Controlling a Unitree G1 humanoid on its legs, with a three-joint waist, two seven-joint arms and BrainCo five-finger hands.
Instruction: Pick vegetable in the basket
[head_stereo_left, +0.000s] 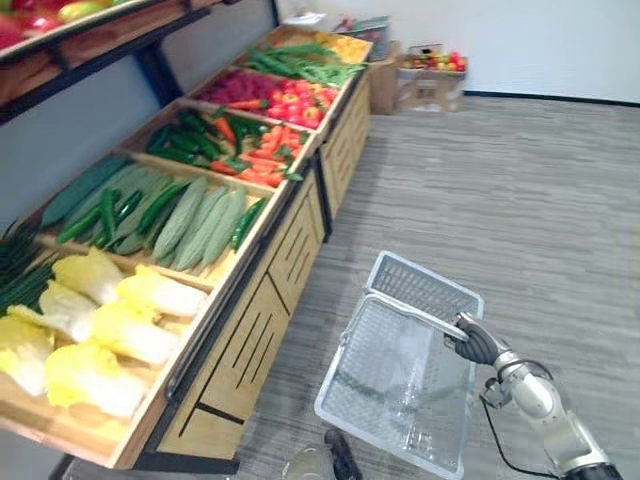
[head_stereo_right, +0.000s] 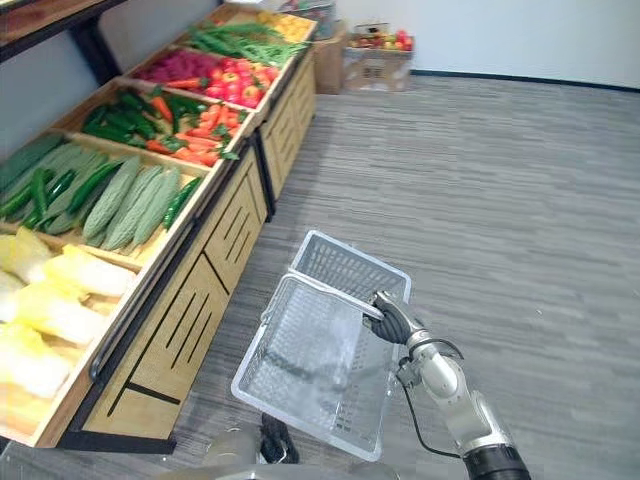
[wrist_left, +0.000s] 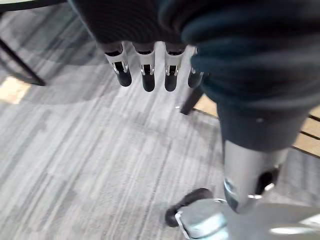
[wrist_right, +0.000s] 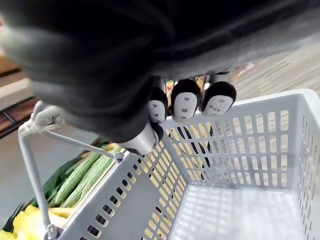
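Note:
My right hand (head_stereo_left: 474, 342) is shut on the handle (wrist_right: 30, 150) of a pale grey plastic basket (head_stereo_left: 425, 290), which hangs empty above the floor beside the wooden vegetable stand (head_stereo_left: 250, 340). In the right wrist view its curled fingers (wrist_right: 185, 102) sit over the slotted basket wall (wrist_right: 240, 150). The stand's bins hold yellow-white cabbages (head_stereo_left: 100, 320), pale green bitter gourds (head_stereo_left: 195, 225), dark cucumbers (head_stereo_left: 120, 210), carrots with green peppers (head_stereo_left: 250, 145), red produce (head_stereo_left: 290, 100) and green beans (head_stereo_left: 300, 62). My left hand (wrist_left: 145, 65) hangs low over the grey floor, fingers relaxed and holding nothing.
An upper shelf (head_stereo_left: 60, 30) with red fruit overhangs the stand's near end. Cardboard boxes of produce (head_stereo_left: 430, 75) stand against the white back wall. Grey plank floor (head_stereo_left: 520, 200) stretches to the right of the stand.

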